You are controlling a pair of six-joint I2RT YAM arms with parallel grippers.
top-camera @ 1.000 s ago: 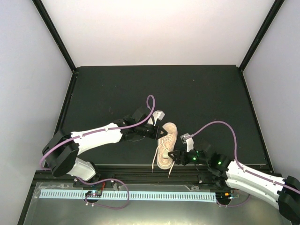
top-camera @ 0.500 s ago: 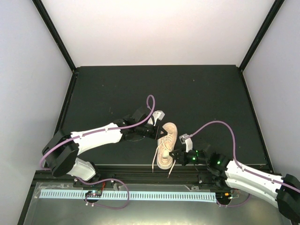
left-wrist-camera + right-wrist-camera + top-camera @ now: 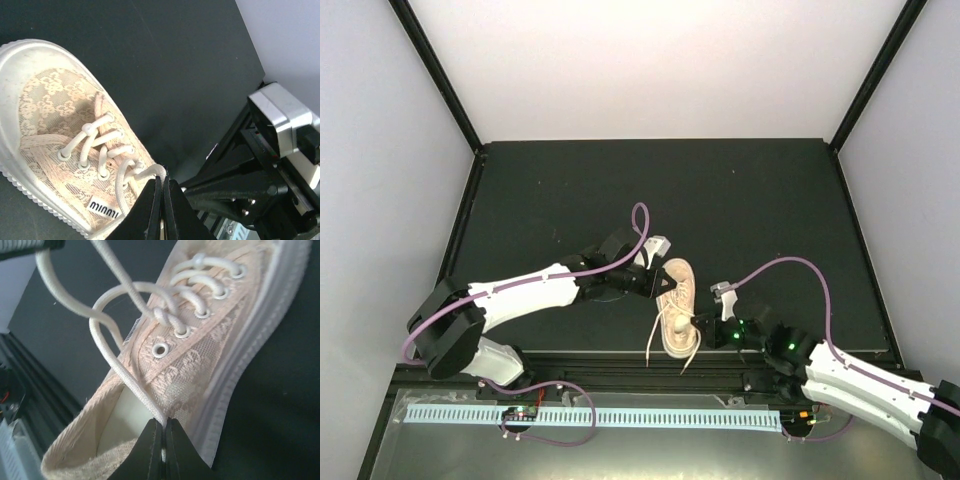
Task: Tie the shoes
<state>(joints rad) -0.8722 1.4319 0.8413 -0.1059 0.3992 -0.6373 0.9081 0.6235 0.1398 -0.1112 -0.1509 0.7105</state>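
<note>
The shoe (image 3: 678, 312), a pale beige-pink lace-patterned sneaker with cream laces, lies near the table's front edge between both arms. My left gripper (image 3: 665, 284) is at its left side, shut on a loop of lace (image 3: 150, 173) near the top eyelets; the left wrist view shows the sneaker (image 3: 55, 120) and the gripper (image 3: 162, 184). My right gripper (image 3: 699, 331) is at the heel end, shut on the other lace strand (image 3: 125, 377), which runs up over the shoe's collar (image 3: 200, 365) to the gripper (image 3: 163, 429). The two strands cross once above the eyelets.
Loose lace ends (image 3: 650, 350) hang toward the table's front rail (image 3: 620, 365). The right arm's wrist camera (image 3: 282, 130) is close beside my left gripper. The dark mat (image 3: 720, 200) stretches behind the shoe, with white walls around it.
My right gripper has closed from open onto the lace strand at the heel end and drawn slightly right. The shoe shifted a little. The left gripper kept its hold.
</note>
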